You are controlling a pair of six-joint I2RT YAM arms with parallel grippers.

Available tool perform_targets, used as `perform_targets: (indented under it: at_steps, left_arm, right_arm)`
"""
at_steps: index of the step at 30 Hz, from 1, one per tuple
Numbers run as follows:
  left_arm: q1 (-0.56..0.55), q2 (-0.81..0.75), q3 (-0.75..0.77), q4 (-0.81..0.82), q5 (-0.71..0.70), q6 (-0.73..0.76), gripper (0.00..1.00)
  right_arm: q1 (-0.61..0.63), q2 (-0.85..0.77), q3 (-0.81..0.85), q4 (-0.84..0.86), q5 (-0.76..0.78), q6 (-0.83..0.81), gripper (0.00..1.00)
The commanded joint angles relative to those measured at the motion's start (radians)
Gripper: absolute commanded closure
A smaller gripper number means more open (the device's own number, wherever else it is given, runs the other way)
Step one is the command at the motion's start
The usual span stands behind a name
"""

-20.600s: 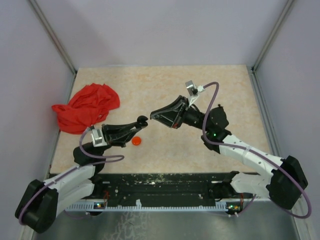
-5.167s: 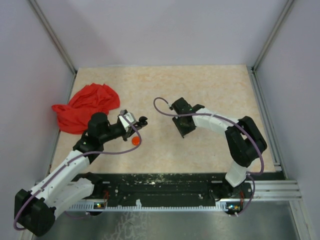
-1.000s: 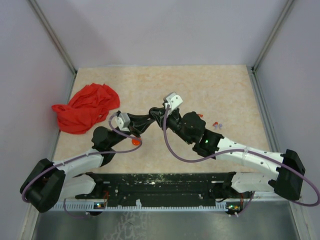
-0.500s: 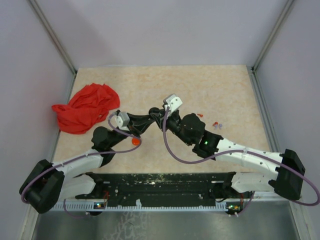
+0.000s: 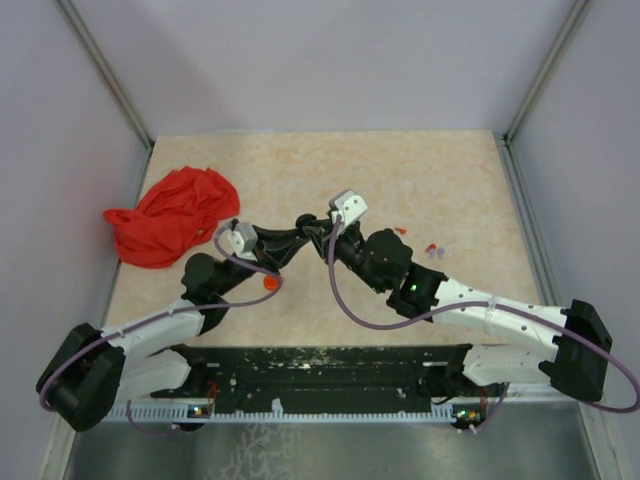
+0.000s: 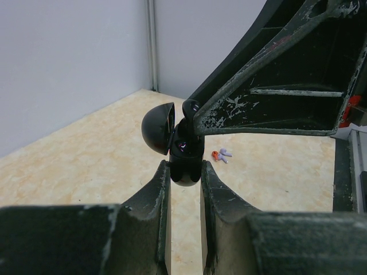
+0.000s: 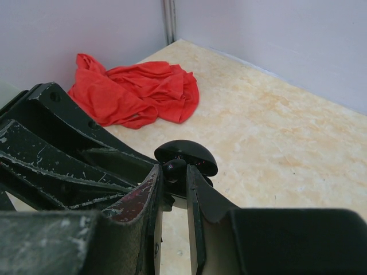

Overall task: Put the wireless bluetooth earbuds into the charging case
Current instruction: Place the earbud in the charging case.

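Two sets of fingers stay tip to tip over the beige tabletop (image 5: 400, 170), barely shifted in the last second. Your left fingers (image 6: 163, 179) pinch the open charging case (image 6: 186, 150). Your right fingers (image 7: 195, 186) pinch a black earbud (image 7: 174, 168) at its mouth (seating unclear). Spare earbuds (image 5: 432, 247) lie to the right and the red cloth (image 5: 170, 215) far left, with open room behind.

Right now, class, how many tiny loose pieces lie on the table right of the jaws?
3: one red piece beside the right arm, a second red piece farther right, a lavender piece next to that. The arms may hide others.
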Motion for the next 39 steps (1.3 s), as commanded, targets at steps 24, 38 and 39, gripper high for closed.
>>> perform_targets:
  at_steps: [24,38,39]
  left_arm:
    - [-0.013,0.004,0.038,-0.015,-0.056,0.011,1.0]
    - [-0.016,0.009,0.023,0.045,-0.099,-0.036,1.0]
    - [-0.016,0.012,0.024,0.051,-0.104,-0.049,1.0]
  right_arm:
    - [0.016,0.024,0.098,-0.141,0.022,0.066,0.81]
    - [0.016,0.024,0.101,-0.168,0.023,0.134,0.78]
    - [0.017,0.024,0.097,-0.158,0.022,0.138,0.78]
